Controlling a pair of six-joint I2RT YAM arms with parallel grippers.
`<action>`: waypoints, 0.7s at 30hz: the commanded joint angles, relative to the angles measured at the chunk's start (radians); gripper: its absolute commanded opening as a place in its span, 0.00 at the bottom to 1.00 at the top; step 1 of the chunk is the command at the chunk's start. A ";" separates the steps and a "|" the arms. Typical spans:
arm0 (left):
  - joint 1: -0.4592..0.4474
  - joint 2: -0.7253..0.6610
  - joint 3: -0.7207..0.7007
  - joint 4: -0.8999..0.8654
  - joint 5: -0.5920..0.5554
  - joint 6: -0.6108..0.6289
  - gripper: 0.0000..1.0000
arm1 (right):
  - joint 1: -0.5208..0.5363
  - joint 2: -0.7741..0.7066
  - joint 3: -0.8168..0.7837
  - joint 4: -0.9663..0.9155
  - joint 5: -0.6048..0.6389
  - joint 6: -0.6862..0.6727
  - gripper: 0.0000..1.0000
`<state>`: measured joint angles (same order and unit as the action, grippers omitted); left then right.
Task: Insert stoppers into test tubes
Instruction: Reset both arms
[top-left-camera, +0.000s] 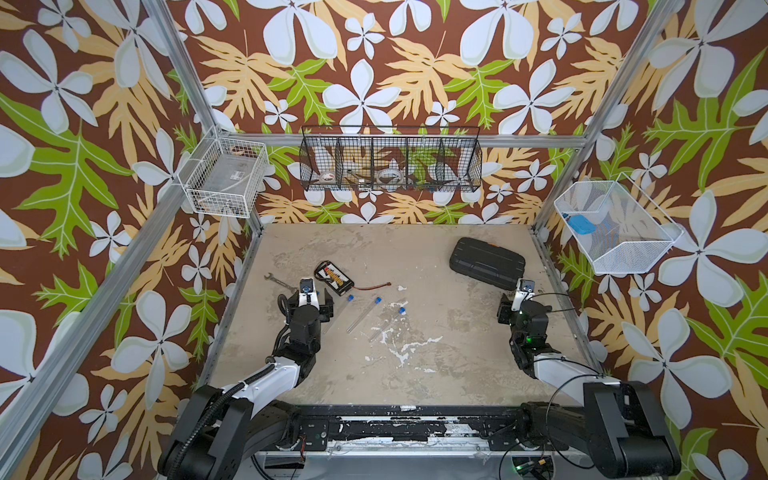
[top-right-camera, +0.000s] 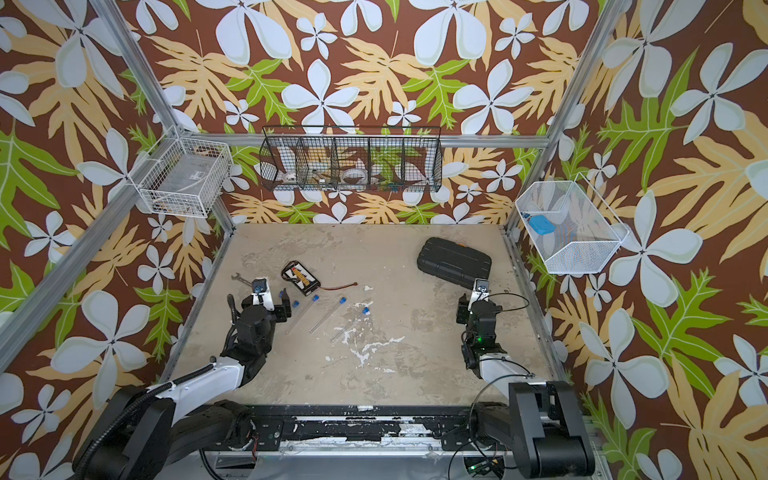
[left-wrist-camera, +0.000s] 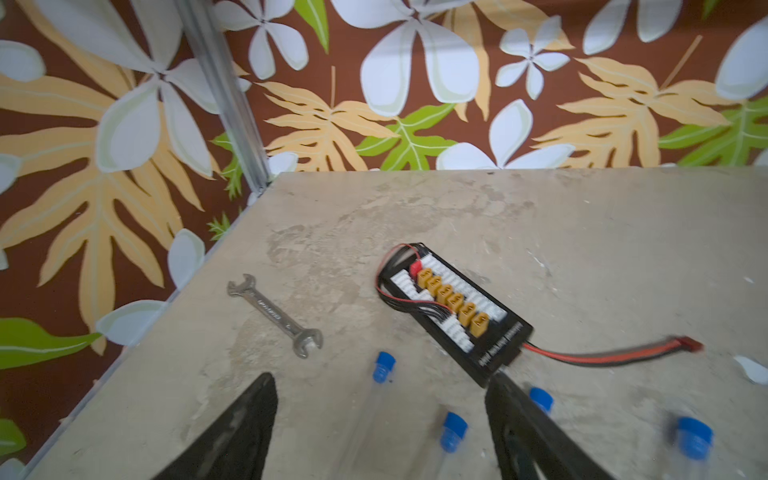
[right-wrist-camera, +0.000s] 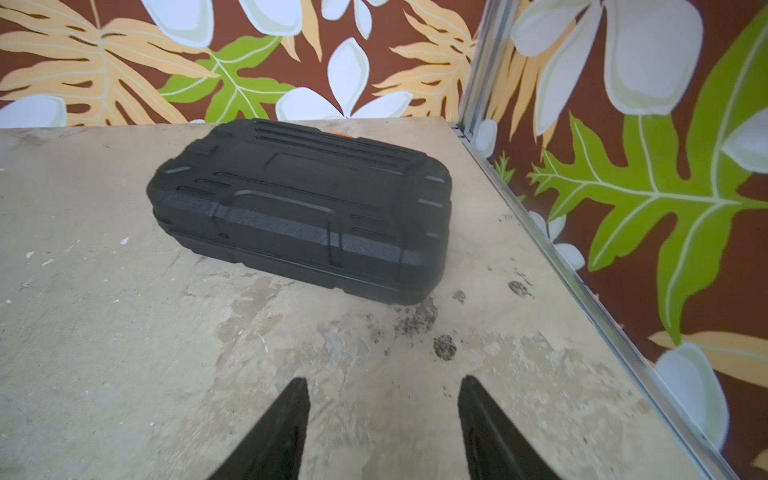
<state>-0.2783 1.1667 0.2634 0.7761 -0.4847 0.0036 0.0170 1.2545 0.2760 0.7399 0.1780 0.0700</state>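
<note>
**Stoppered tubes lie under an open end effector on a cluttered tabletop**

Five test tubes (top-right-camera: 327, 316) are seen lying flat and side by side on the left half of the tabletop (top-right-camera: 374, 374). Each has one of the blue stoppers (top-right-camera: 343, 300) seated in its far end. The left end effector (left-wrist-camera: 382, 386) is positioned over the leftmost tubes, its fingers spread wide and nothing gripped. In the left wrist view two stoppered ends are framed between the fingers, while a third is partly hidden behind one finger.

The space around the tubes is crowded. A black connector board (left-wrist-camera: 457, 307) is laid just beyond the stoppers, its near corner almost met by a fingertip. Its red-and-black lead (left-wrist-camera: 602, 355) is trailed across the tabletop past the tubes. A silver wrench (left-wrist-camera: 274, 316) is placed near the outermost tube, toward the tabletop's left edge.

The right end effector (right-wrist-camera: 383, 380) is seen well apart on the right side, its fingers likewise parted over bare tabletop. A closed black case (right-wrist-camera: 299, 208) is laid ahead of it. Wire baskets (top-left-camera: 390, 158) are hung on the walls above.
</note>
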 joint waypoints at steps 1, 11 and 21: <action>0.040 0.045 -0.016 0.184 0.030 0.034 0.82 | -0.020 0.069 0.011 0.212 -0.049 -0.019 0.61; 0.066 0.211 -0.035 0.341 0.033 0.021 0.88 | -0.035 0.208 -0.083 0.473 -0.166 -0.046 0.66; 0.153 0.296 -0.123 0.564 0.135 -0.045 0.90 | -0.023 0.212 -0.077 0.471 -0.138 -0.056 1.00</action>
<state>-0.1436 1.4227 0.1444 1.2011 -0.3862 -0.0032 -0.0116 1.4681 0.1947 1.1816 0.0273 0.0208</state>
